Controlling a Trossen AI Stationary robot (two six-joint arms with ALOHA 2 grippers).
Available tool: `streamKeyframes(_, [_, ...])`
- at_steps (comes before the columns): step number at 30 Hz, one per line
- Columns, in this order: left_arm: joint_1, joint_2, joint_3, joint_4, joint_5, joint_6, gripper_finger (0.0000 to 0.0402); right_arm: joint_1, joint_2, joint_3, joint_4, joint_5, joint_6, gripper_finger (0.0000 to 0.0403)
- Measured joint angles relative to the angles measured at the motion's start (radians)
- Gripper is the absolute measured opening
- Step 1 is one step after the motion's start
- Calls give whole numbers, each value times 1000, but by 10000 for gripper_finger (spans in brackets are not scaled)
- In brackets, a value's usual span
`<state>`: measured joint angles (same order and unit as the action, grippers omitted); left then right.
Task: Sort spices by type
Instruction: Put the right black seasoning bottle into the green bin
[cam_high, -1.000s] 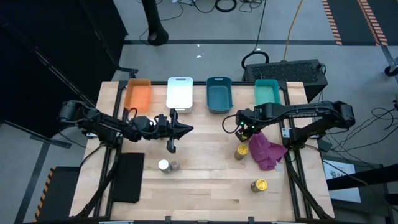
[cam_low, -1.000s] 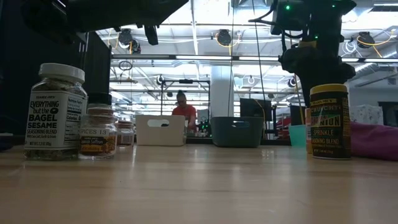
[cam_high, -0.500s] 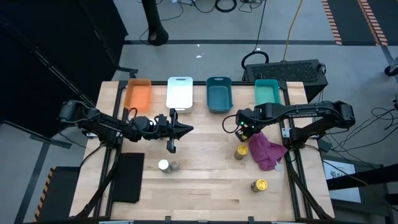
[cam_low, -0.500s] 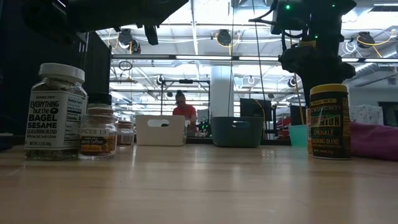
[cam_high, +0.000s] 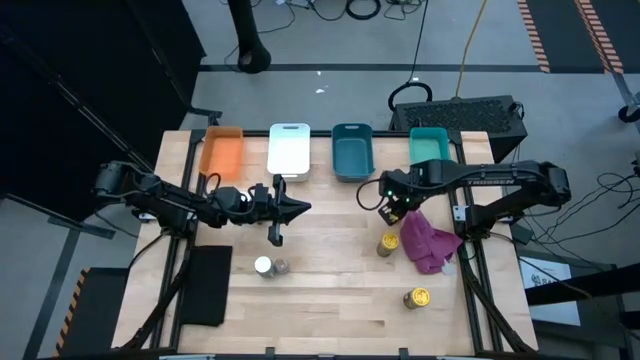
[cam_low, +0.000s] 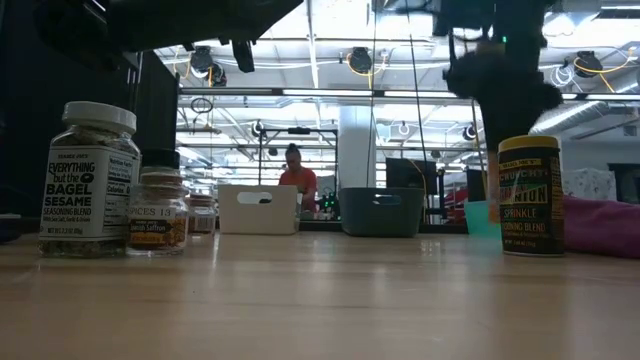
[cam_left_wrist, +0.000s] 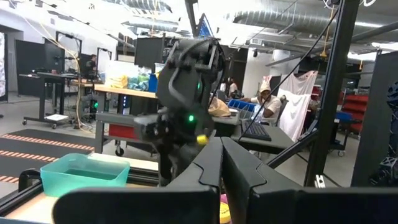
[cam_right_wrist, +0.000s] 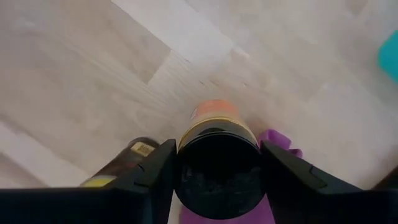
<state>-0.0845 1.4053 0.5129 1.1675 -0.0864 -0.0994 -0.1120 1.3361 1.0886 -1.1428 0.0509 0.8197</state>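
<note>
Spice jar (cam_right_wrist: 217, 163) with a dark lid now pinched in the right gripper (cam_high: 393, 205), lifted since a second ago, over the table (cam_high: 320, 300) by the magenta cloth (cam_high: 428, 243). We judge binning comes next. Left gripper (cam_high: 300, 208) fingers pressed together, idle mid-table.

Held jar (cam_right_wrist: 217, 163): dark lid, orange label band, clamped between two dark fingers (cam_right_wrist: 155, 171), lifted clear of the table, at 2 o'clock from table centre.

Yellow-lidded jar (cam_high: 387, 244): upright at 3 o'clock, touching the magenta cloth's edge. Label reads "SPRINKLE".

Second yellow-lidded jar (cam_high: 417, 298): upright at 4 o'clock.

White-lidded jar (cam_high: 263, 266): upright at 8 o'clock; label reads "BAGEL SESAME".

Brown-lidded jar (cam_high: 281, 266): upright, smaller, just beside the white-lidded jar at its 3 o'clock.
</note>
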Motion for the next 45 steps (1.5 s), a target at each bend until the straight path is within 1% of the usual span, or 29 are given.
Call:
streamKeyframes(5, [0, -1, 0, 1, 0, 0, 11, 0, 0, 133, -84, 1, -44, 178])
streamKeyframes(8, [0, -2, 0, 6, 0, 0, 11, 0, 0, 198, -94, 1, -67, 178])
streamKeyframes(12, [0, -36, 0, -3, 0, 0, 11, -7, 15, 283, -104, 3, -98, 178])
streamKeyframes(15, [-4, -79, 0, -27, 0, 0, 11, -15, 58, 356, -127, 13, -142, 178])
streamKeyframes(20, [-10, -178, 0, -154, 3, 1, 11, -52, 176, 502, -186, 24, -292, 178])
streamKeyframes(26, [-9, -295, 0, -309, 3, 12, 11, -152, 326, 711, -240, 36, -508, 178])
streamKeyframes(31, [-9, -358, 0, -376, -7, 53, 11, -254, 439, 893, -259, 32, -644, 178])
streamKeyframes(34, [-9, -375, 0, -397, -31, 62, 11, -315, 506, 986, -276, 33, -675, 178])
streamKeyframes(38, [-6, -380, 0, -398, -82, 94, 11, -392, 591, 1067, -292, 28, -700, 178])
streamKeyframes(42, [-2, -380, 0, -396, -127, 116, 11, -460, 665, 1124, -325, 25, -723, 178])
streamKeyframes(45, [10, -380, 0, -396, -129, 117, 11, -504, 699, 1141, -329, 24, -749, 178])
